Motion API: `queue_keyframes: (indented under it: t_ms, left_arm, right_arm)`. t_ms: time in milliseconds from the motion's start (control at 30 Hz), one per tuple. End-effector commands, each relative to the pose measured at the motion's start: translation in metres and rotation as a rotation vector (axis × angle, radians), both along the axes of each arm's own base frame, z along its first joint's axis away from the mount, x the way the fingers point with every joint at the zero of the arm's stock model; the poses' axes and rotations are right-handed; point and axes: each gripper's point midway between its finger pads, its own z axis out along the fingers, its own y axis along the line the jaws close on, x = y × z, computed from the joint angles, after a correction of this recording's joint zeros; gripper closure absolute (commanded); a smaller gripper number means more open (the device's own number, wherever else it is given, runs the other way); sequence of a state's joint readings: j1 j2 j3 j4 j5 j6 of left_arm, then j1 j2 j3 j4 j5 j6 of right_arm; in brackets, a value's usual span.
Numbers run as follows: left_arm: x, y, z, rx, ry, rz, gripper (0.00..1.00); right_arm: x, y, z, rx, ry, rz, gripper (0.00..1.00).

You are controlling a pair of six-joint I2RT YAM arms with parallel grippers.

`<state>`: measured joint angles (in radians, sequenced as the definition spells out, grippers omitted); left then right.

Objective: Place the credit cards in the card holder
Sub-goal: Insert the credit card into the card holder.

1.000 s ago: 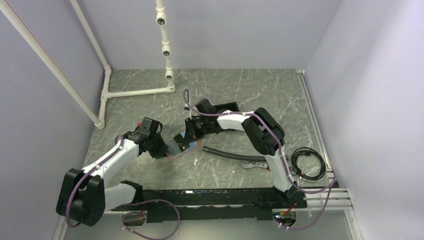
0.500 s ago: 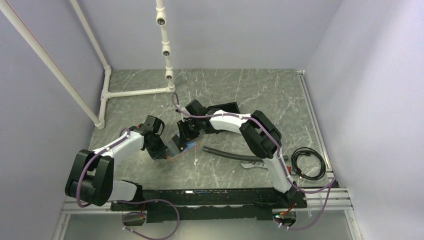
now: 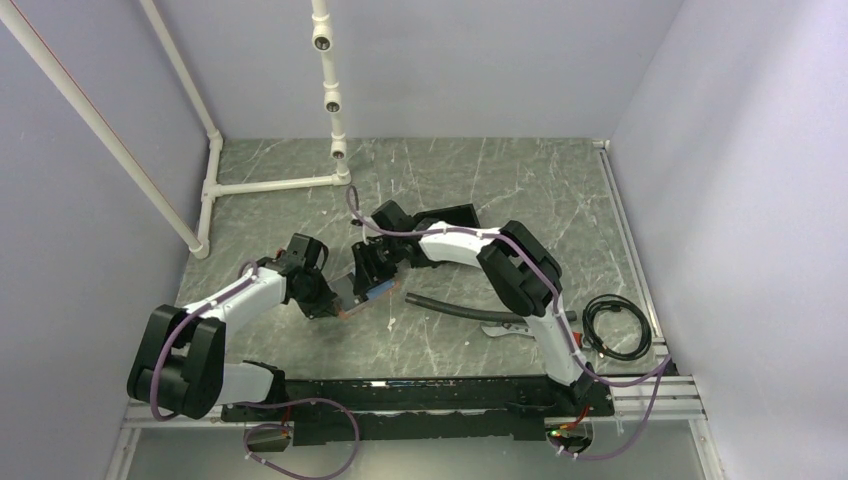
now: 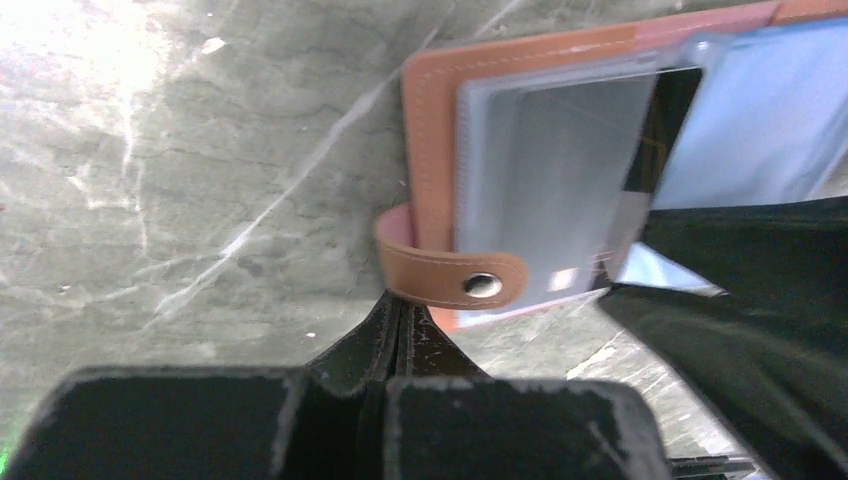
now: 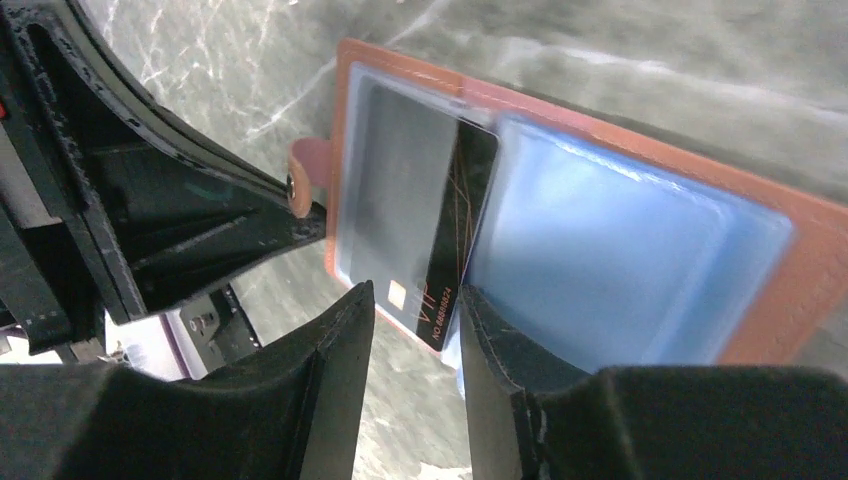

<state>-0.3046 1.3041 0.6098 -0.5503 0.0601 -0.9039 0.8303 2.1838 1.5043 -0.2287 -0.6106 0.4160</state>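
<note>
The tan-brown card holder point(image 3: 362, 291) lies open on the marble table between both arms. Its clear sleeves point(image 4: 540, 170) face up and its snap strap point(image 4: 450, 275) points at my left gripper point(image 4: 400, 300). That gripper point(image 3: 322, 298) is shut, its tips against the strap's fold. Whether any leather is pinched does not show. A dark credit card point(image 5: 455, 220) marked VIP sits partly inside a clear sleeve. Its outer end lies between the fingers of my right gripper point(image 5: 415, 292), which stands open around it point(image 3: 372, 274). Light blue lining shows through the neighbouring sleeve.
A black hose point(image 3: 465, 308) lies just right of the holder, with a small grey tool point(image 3: 503, 330) below it. A coiled black cable point(image 3: 615, 328) sits at the right. A black box point(image 3: 452, 214) lies behind the right arm. White pipe framing point(image 3: 270, 185) stands at back left.
My left gripper has moved in to the holder's strap and closed. My right gripper has shifted slightly left over the holder and its jaws have widened around the dark card.
</note>
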Motion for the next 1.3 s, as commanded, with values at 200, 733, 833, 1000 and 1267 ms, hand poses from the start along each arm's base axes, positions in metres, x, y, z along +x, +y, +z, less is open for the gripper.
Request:
queue_keyframes:
  t_ms: [200, 733, 833, 1000, 1267]
  left_arm:
    - [-0.002, -0.005, -0.006, -0.031, -0.014, -0.003, 1.00]
    - [0.003, -0.012, 0.054, -0.100, -0.166, -0.042, 0.58]
    - [0.009, -0.018, 0.068, -0.134, -0.226, -0.076, 0.48]
    - [0.028, -0.061, 0.102, -0.346, -0.381, -0.264, 0.36]
    - [0.065, -0.112, 0.098, -0.520, -0.351, -0.429, 0.48]
  right_arm:
    - [-0.024, 0.024, 0.020, 0.117, 0.007, 0.090, 0.61]
    - [0.103, -0.133, 0.085, -0.316, -0.340, -0.308, 0.11]
    - [0.112, -0.144, 0.087, -0.275, -0.323, -0.331, 0.10]
    - [0.129, -0.166, 0.084, -0.281, -0.311, -0.394, 0.09]
    - [0.139, -0.164, 0.065, -0.222, -0.238, -0.395, 0.08]
